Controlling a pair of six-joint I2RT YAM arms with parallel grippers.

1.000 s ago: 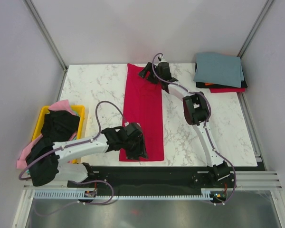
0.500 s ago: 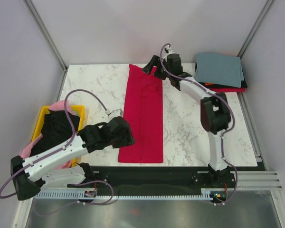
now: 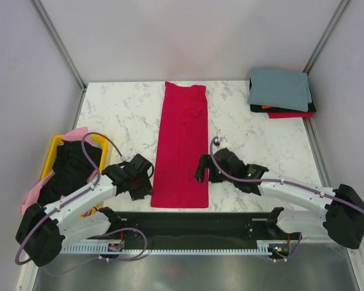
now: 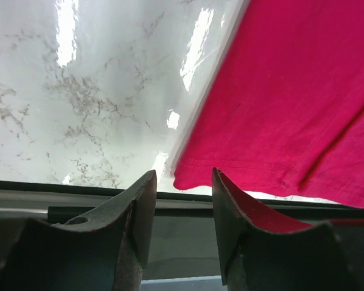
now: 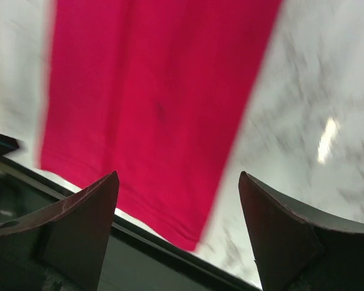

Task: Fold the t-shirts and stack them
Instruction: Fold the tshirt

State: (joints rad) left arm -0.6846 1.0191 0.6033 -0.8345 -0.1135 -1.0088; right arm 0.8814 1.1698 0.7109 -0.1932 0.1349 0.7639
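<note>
A crimson-red t-shirt (image 3: 183, 145) lies folded lengthwise into a long narrow strip down the middle of the marble table (image 3: 121, 115). My left gripper (image 3: 142, 184) sits low just left of the shirt's near left corner. It is open, holding nothing. In the left wrist view that gripper (image 4: 183, 182) hangs by the table's front edge, and the red shirt's hem corner (image 4: 279, 121) shows between the fingertips. My right gripper (image 3: 201, 172) is at the shirt's right edge near the front, wide open. In the right wrist view it (image 5: 179, 182) hovers over the red cloth (image 5: 158, 97).
A stack of folded t-shirts (image 3: 279, 90) sits at the back right, grey-blue on top, black and red beneath. A yellow bin (image 3: 104, 144) at the left holds a black shirt (image 3: 76, 162) and a pink one (image 3: 79, 133). The black rail (image 3: 188, 223) runs along the front edge.
The right arm has swung back from the shirt's far end to its near right edge. The left arm has pulled off the shirt to its left side. The shirt lies flatter.
</note>
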